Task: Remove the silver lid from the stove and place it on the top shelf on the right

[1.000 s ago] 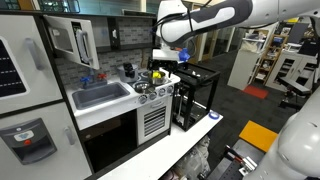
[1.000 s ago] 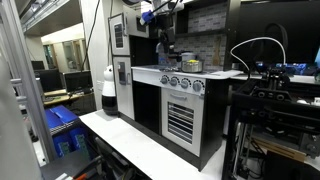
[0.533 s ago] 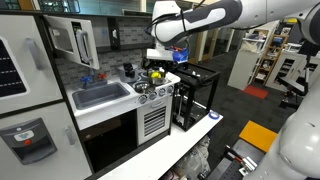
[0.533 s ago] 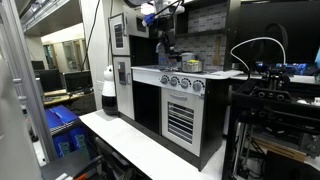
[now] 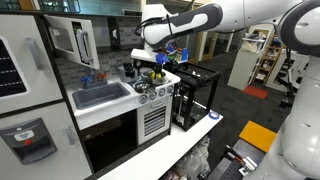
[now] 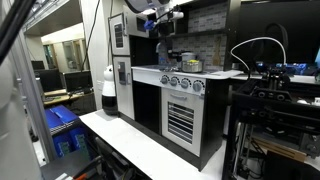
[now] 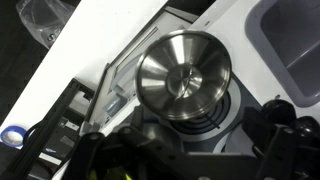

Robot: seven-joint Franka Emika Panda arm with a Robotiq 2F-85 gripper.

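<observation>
The silver lid [image 7: 183,77], round with a small knob in its middle, lies on a stove burner in the wrist view. The toy kitchen's stove [image 5: 150,88] shows in both exterior views, and also from the side [image 6: 186,68]. My gripper [image 7: 190,150] is open, its dark fingers spread at the bottom of the wrist view, above the lid and not touching it. In the exterior views the gripper [image 5: 158,62] hangs just over the stove [image 6: 163,42]. The black shelf rack [image 5: 197,72] stands to the right of the stove; small items sit on its top.
A sink [image 5: 100,95] sits left of the stove and shows at the wrist view's corner [image 7: 290,40]. Knobs line the stove front [image 5: 148,97]. A roll of blue tape [image 5: 214,115] lies on the white table in front. Small items stand at the back of the counter [image 5: 128,70].
The arm has swung left and moved the gripper over the stove. The lid has not moved.
</observation>
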